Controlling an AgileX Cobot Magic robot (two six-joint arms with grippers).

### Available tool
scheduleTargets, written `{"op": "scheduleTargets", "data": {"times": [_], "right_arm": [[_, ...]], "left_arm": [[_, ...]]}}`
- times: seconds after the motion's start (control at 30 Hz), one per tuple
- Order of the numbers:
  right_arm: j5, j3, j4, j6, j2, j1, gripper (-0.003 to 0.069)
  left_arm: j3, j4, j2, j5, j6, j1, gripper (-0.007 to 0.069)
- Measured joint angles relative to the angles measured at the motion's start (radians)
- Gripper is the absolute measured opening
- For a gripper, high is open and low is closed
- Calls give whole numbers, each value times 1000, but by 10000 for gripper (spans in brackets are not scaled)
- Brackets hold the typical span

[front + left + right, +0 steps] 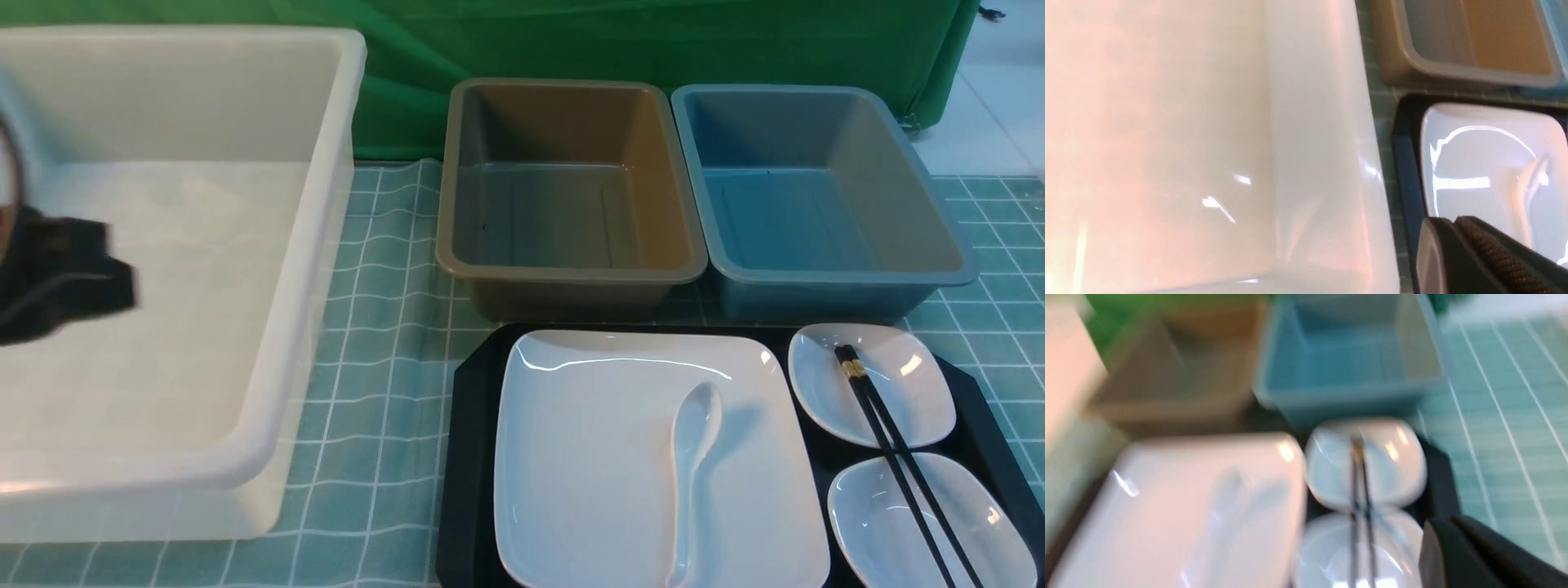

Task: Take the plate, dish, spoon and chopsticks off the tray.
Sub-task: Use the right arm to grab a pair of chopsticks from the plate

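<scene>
The black tray (469, 457) lies at the front right. On it sits the large white plate (596, 457) with the white spoon (694, 441) lying on its right part. To the plate's right are two small white dishes, one far (914, 384) and one near (865, 523), with the black chopsticks (890, 449) lying across both. My left gripper (1457, 222) is shut and empty over the white tub, and shows as a dark blur in the front view (98, 282). My right gripper (1437, 526) is shut and empty, near the small dishes' right side.
A big white tub (310, 245) fills the left. A brown tub (571, 278) and a blue tub (841, 282) stand side by side just behind the tray. A teal checked cloth (392, 343) covers the table; a green curtain hangs behind.
</scene>
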Motion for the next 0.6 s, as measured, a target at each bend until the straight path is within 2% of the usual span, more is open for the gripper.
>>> {"op": "scheduleTargets", "data": {"times": [0.1,0.13,0.23,0.33,0.5,0.53,0.6], "right_arm": [[205,-168,-1,-100,282,0,17],[213,-177,1,-106,297,0,17],[283,-320,69,-183,553,0,17],[278,-430,99,-202,740,0,17],[233,-528,103,-204,901,0,31],[225,-553,104,-204,938,0,43],[217,-613,104,-200,1071,0,118]], "left_arm": [[-1,-126,81,-2,108,-19,4],[-1,-132,84,-5,114,-22,4],[-17,-118,118,-33,121,-157,1],[-28,4,151,-31,30,-364,1],[-30,219,200,-14,-189,-584,1],[-30,240,209,-13,-217,-605,1],[-30,269,228,-13,-256,-657,1]]}}
